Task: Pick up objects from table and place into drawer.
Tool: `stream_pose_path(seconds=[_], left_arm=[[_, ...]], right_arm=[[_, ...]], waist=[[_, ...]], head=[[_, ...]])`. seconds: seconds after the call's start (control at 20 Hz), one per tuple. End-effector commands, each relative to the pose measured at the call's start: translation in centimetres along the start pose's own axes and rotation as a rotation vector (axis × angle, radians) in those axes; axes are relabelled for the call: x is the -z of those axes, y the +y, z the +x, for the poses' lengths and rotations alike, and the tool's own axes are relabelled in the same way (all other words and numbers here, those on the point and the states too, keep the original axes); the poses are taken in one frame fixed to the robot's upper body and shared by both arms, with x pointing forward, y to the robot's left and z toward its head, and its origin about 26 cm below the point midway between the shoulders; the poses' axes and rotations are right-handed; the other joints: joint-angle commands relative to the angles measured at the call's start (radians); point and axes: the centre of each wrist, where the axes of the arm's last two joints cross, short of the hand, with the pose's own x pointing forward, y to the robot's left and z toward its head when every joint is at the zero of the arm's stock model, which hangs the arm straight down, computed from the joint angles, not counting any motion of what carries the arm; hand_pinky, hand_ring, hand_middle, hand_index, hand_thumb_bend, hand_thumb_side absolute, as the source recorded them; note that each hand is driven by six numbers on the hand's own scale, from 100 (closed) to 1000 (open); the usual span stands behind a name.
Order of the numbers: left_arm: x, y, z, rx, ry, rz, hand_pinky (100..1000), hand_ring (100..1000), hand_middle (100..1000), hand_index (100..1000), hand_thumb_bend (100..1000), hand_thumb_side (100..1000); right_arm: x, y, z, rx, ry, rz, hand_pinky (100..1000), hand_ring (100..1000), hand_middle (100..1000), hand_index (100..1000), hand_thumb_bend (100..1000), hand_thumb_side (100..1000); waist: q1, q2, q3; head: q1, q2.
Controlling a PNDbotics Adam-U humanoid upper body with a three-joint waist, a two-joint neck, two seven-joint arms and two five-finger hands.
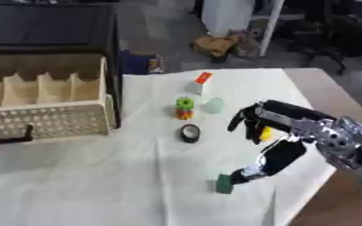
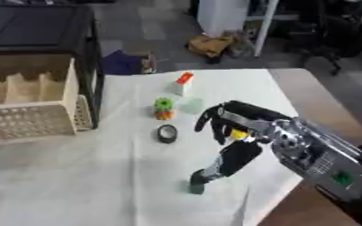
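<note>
- The green block [image 1: 225,184] stands on the white cloth [image 1: 99,185] near the table's front, its long axis roughly upright.
- The right hand [image 1: 270,128] hovers over it, fingers spread and hanging down, thumb tip well above the block's top; nothing is grasped.
- A yellow thing [image 1: 266,133] shows just behind the fingers.
- Black tape roll [image 1: 190,132], green-and-orange toy [image 1: 184,108] lie beyond.
- The open wooden drawer [image 1: 49,119] sits far left.

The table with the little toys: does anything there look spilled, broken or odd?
Nothing looks spilled or broken. The small things sit spread on the white cloth: a black ring, a green and orange stack, a green block. The drawer is pulled out. The right hand has something yellow behind its fingers.
</note>
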Motion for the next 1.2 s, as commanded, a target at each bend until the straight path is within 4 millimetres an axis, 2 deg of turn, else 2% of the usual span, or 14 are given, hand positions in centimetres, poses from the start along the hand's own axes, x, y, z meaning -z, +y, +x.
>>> stream_pose_path(seconds=[0.05, 0.6, 1.2], left_arm=[[0.3, 0.4, 0.5, 0.011, -0.019, 0.004, 339, 392, 527, 789, 100, 1000], [0.2, 0.4, 0.5, 0.007, -0.01, 0.007, 327, 387, 527, 784, 100, 1000], [0.2, 0.3, 0.4, 0.001, -0.005, 0.003, 320, 385, 527, 777, 100, 1000]], right_arm=[[0.0, -0.2, -0.1, -0.028, 0.002, -0.042, 640, 623, 326, 750, 762, 374], [0.5, 1.9, -0.5, -0.002, -0.005, -0.034, 629, 618, 331, 755, 755, 327], [0.6, 3.5, -0.7, 0.023, 0.001, -0.056, 624, 613, 329, 752, 722, 362]], waist=[[0.001, -0.018, -0.003], [0.003, -0.016, -0.008], [0.001, -0.014, -0.01]], head=[[0.0, 0.022], [-0.009, 0.022], [-0.011, 0.016]])
